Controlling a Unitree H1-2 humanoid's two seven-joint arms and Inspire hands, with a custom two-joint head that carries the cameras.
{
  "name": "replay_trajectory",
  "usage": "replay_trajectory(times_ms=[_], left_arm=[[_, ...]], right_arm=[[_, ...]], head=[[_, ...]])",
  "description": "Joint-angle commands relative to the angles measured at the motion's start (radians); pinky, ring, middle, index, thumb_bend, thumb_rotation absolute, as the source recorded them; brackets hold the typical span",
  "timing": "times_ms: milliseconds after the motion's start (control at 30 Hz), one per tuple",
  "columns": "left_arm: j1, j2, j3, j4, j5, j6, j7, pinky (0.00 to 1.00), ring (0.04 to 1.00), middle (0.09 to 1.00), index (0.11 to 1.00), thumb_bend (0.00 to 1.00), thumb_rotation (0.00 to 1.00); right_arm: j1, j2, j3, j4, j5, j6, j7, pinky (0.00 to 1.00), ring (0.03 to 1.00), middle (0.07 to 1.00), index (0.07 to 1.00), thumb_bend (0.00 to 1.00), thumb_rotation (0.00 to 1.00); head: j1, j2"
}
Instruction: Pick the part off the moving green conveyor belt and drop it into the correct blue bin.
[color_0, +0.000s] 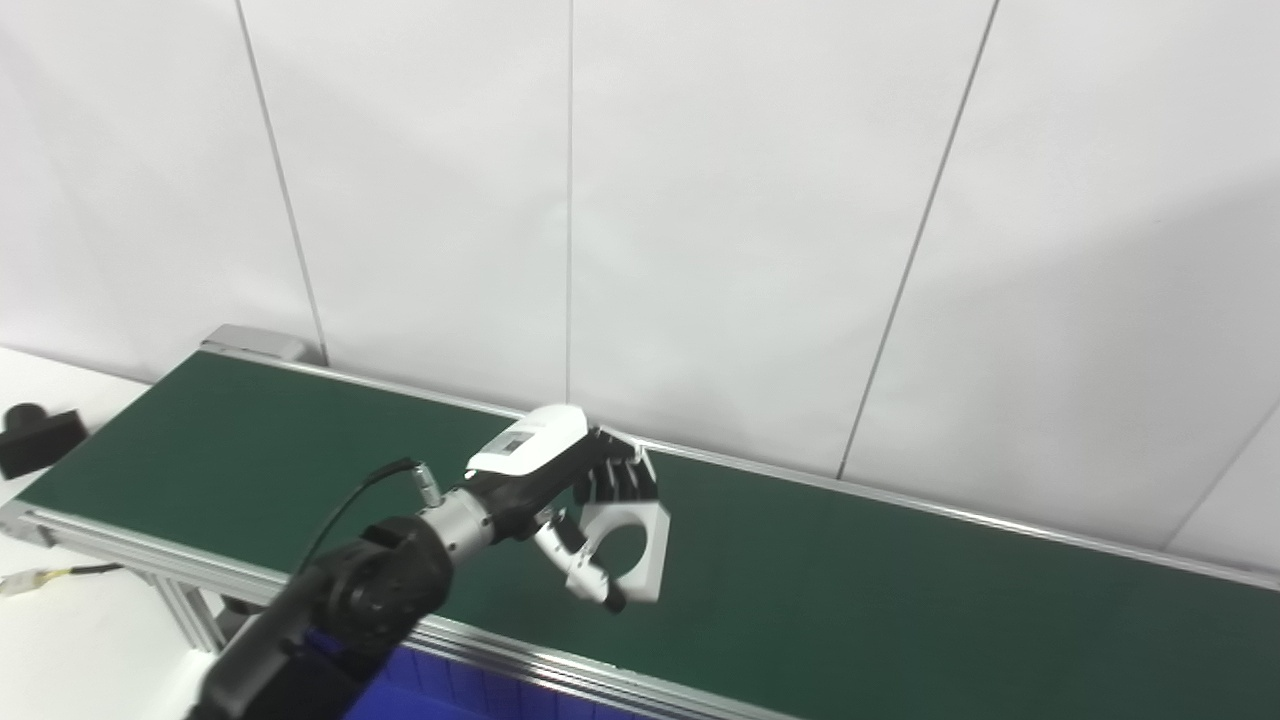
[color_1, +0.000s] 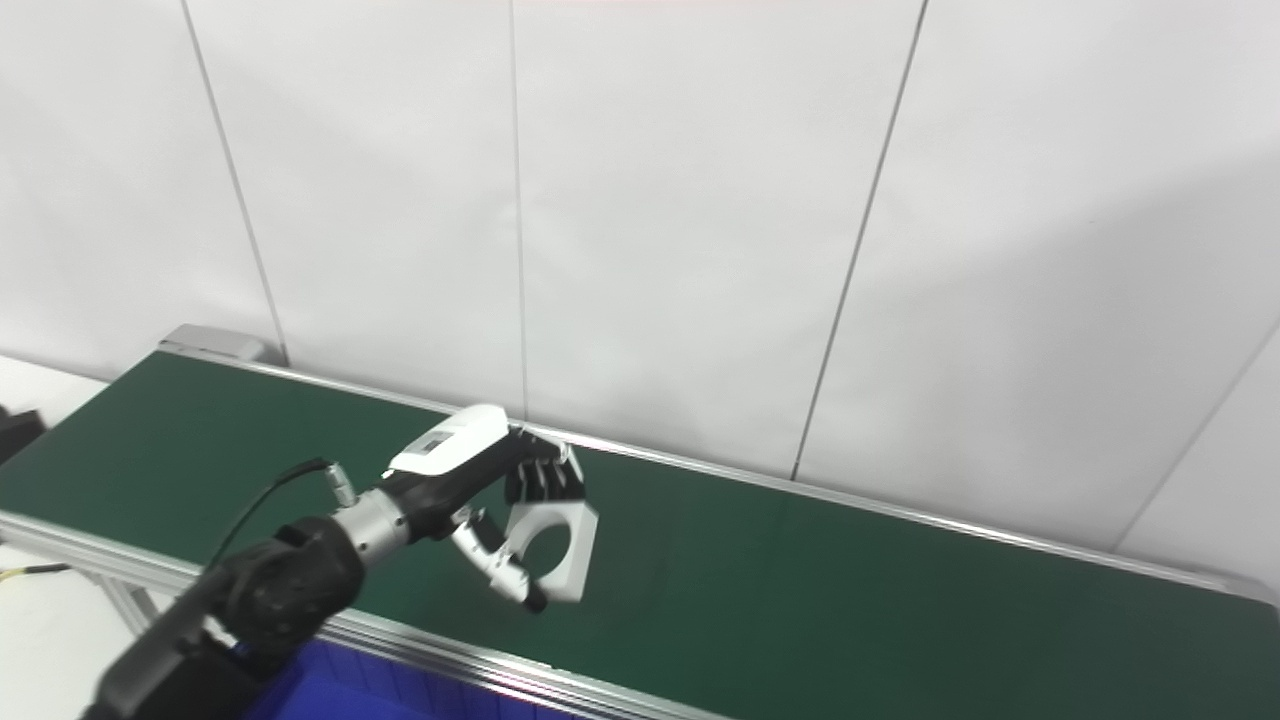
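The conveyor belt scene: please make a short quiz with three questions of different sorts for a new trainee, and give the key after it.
1. True or false: the left hand is closed on the white part.
2. Multiple choice: where is the blue bin seen? A) at the wall behind the belt B) at the bottom edge, in front of the near rail C) on the belt
3. Fill in: the white part has a round ____ through its middle.

Key
1. True: fingers lie over its top and the thumb under it, above the green conveyor belt.
2. B.
3. Hole.

The right hand is not in view.
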Motion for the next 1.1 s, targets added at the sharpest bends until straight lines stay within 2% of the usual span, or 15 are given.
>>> replay_trajectory(times_ms=[0, 33, 133, 167, 200, 233, 267, 300, 333, 367, 467, 633, 700, 933, 1067], left_arm=[[0.001, 0.036, 0.017, -0.058, -0.031, -0.006, -0.032, 0.36, 0.394, 0.478, 0.532, 0.5, 0.0], [0.006, 0.039, 0.018, -0.068, -0.035, -0.004, -0.041, 0.35, 0.394, 0.48, 0.529, 0.5, 0.0], [0.049, 0.055, 0.026, -0.117, -0.049, -0.005, -0.068, 0.37, 0.402, 0.481, 0.525, 0.5, 0.0], [0.061, 0.058, 0.029, -0.131, -0.049, -0.004, -0.077, 0.37, 0.402, 0.481, 0.525, 0.5, 0.0], [0.075, 0.062, 0.033, -0.144, -0.055, -0.01, -0.082, 0.37, 0.402, 0.48, 0.526, 0.5, 0.0], [0.084, 0.064, 0.038, -0.153, -0.059, -0.014, -0.087, 0.36, 0.391, 0.475, 0.53, 0.5, 0.0], [0.096, 0.067, 0.044, -0.166, -0.063, -0.016, -0.091, 0.35, 0.386, 0.472, 0.532, 0.5, 0.0], [0.104, 0.068, 0.049, -0.176, -0.065, -0.016, -0.096, 0.33, 0.378, 0.469, 0.535, 0.5, 0.0], [0.117, 0.072, 0.055, -0.188, -0.069, -0.014, -0.103, 0.33, 0.375, 0.468, 0.536, 0.5, 0.0], [0.125, 0.074, 0.059, -0.196, -0.071, -0.012, -0.109, 0.33, 0.375, 0.47, 0.535, 0.5, 0.0], [0.152, 0.082, 0.066, -0.221, -0.066, 0.005, -0.129, 0.36, 0.393, 0.474, 0.529, 0.5, 0.0], [0.179, 0.077, 0.072, -0.242, -0.065, 0.041, -0.154, 0.38, 0.405, 0.48, 0.525, 0.5, 0.0], [0.185, 0.074, 0.07, -0.254, -0.062, 0.058, -0.165, 0.38, 0.407, 0.485, 0.525, 0.5, 0.0], [0.226, 0.047, 0.051, -0.219, -0.047, 0.029, -0.153, 0.38, 0.406, 0.489, 0.524, 0.5, 0.0], [0.245, 0.027, 0.041, -0.177, -0.065, -0.001, -0.144, 0.39, 0.418, 0.492, 0.516, 0.5, 0.0]], right_arm=[[-0.006, 0.004, -0.004, -0.047, 0.004, 0.02, -0.001, 0.82, 0.846, 0.851, 0.894, 0.77, 0.21], [-0.005, 0.003, -0.004, -0.052, 0.001, 0.024, -0.001, 0.82, 0.847, 0.851, 0.896, 0.76, 0.2], [-0.004, 0.002, -0.007, -0.07, -0.004, 0.045, -0.005, 0.82, 0.845, 0.847, 0.898, 0.76, 0.21], [-0.004, 0.002, -0.008, -0.073, -0.003, 0.05, -0.006, 0.82, 0.844, 0.846, 0.897, 0.76, 0.21], [-0.005, 0.001, -0.009, -0.079, -0.001, 0.058, -0.004, 0.82, 0.843, 0.846, 0.896, 0.77, 0.22], [-0.006, 0.0, -0.009, -0.083, 0.0, 0.064, -0.003, 0.82, 0.842, 0.847, 0.897, 0.76, 0.23], [-0.008, -0.002, -0.011, -0.092, 0.005, 0.078, -0.001, 0.82, 0.842, 0.847, 0.898, 0.76, 0.24], [-0.009, -0.003, -0.012, -0.1, 0.009, 0.089, 0.001, 0.83, 0.842, 0.848, 0.896, 0.77, 0.26], [-0.013, -0.005, -0.015, -0.104, 0.009, 0.097, 0.001, 0.83, 0.843, 0.848, 0.896, 0.77, 0.26], [-0.016, -0.007, -0.017, -0.106, 0.008, 0.103, 0.001, 0.81, 0.834, 0.843, 0.889, 0.79, 0.3], [-0.026, -0.013, -0.024, -0.12, 0.004, 0.119, 0.001, 0.78, 0.82, 0.834, 0.878, 0.84, 0.36], [-0.029, -0.022, -0.031, -0.161, -0.003, 0.165, 0.001, 0.77, 0.812, 0.822, 0.866, 0.86, 0.39], [-0.025, -0.028, -0.034, -0.187, 0.003, 0.187, 0.004, 0.77, 0.815, 0.824, 0.867, 0.85, 0.39], [-0.018, -0.041, -0.043, -0.218, 0.008, 0.209, 0.008, 0.76, 0.809, 0.818, 0.867, 0.84, 0.41], [-0.012, -0.04, -0.045, -0.223, 0.015, 0.207, 0.01, 0.76, 0.811, 0.82, 0.865, 0.81, 0.38]], head=[[-0.009, 0.02], [-0.009, 0.02], [-0.026, 0.074], [-0.026, 0.074], [-0.031, 0.11], [-0.031, 0.11], [-0.034, 0.158], [-0.034, 0.163], [-0.031, 0.202], [-0.031, 0.202], [-0.016, 0.256], [-0.004, 0.289], [0.011, 0.322], [0.025, 0.327], [0.02, 0.325]])
